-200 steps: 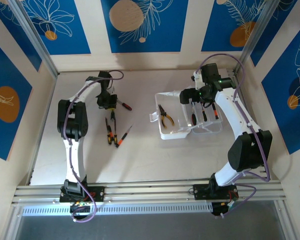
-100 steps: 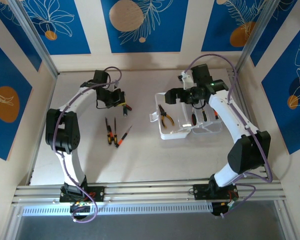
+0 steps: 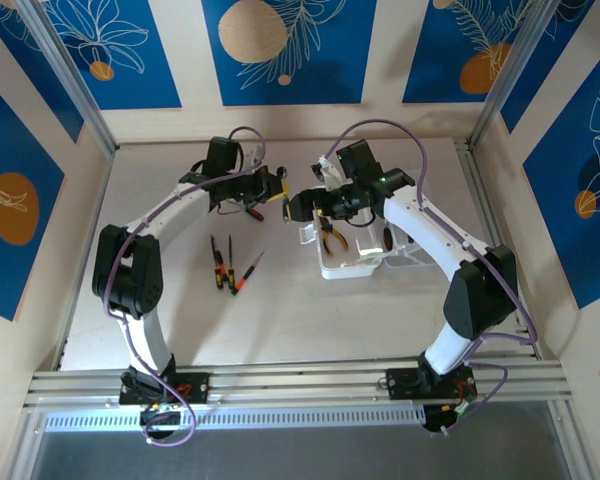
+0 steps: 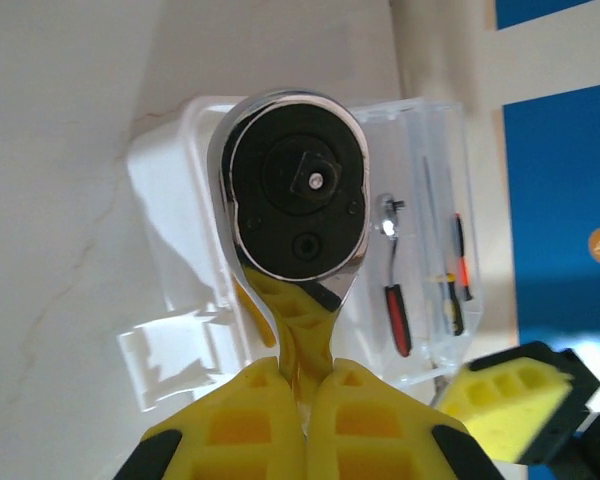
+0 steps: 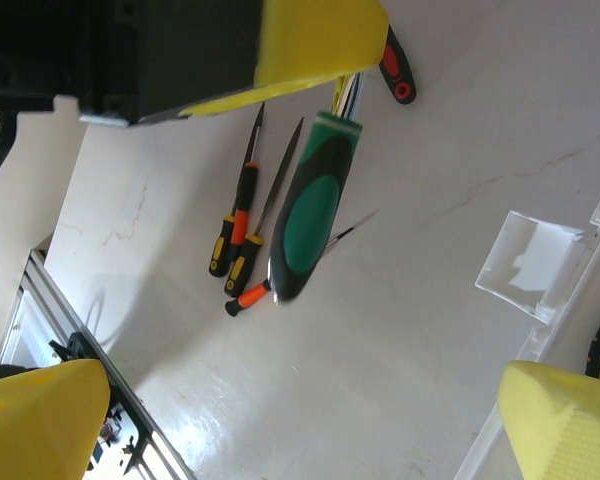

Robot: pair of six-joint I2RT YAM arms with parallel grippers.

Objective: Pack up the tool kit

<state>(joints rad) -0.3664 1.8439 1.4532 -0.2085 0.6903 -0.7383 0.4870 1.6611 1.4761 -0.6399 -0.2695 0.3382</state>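
My left gripper [image 3: 277,190] [image 4: 303,375] is shut on a ratchet wrench; its chrome and black head [image 4: 295,185] sticks out past the yellow fingers. The wrench's green and black handle [image 5: 315,210] hangs below the left finger [image 5: 310,40] in the right wrist view. My right gripper [image 3: 301,207] [image 5: 305,430] stands open just right of it, nothing between its fingers. Behind lies the translucent white case [image 3: 332,268] [image 4: 180,230], lid open, holding yellow-handled pliers [image 3: 330,237], a red-handled tool [image 4: 398,320] and thin screwdrivers [image 4: 456,290].
On the table left of the case lie two black and yellow screwdrivers, a black and orange one, a small orange one [image 3: 245,273] [image 5: 250,295] and a red-handled tool [image 3: 250,211] [image 5: 398,70]. The case's latch tab [image 5: 525,265] juts toward the grippers.
My left gripper has carried the ratchet wrench right, toward the case. My right gripper has swung left, away from over the case, and now sits beside the left one.
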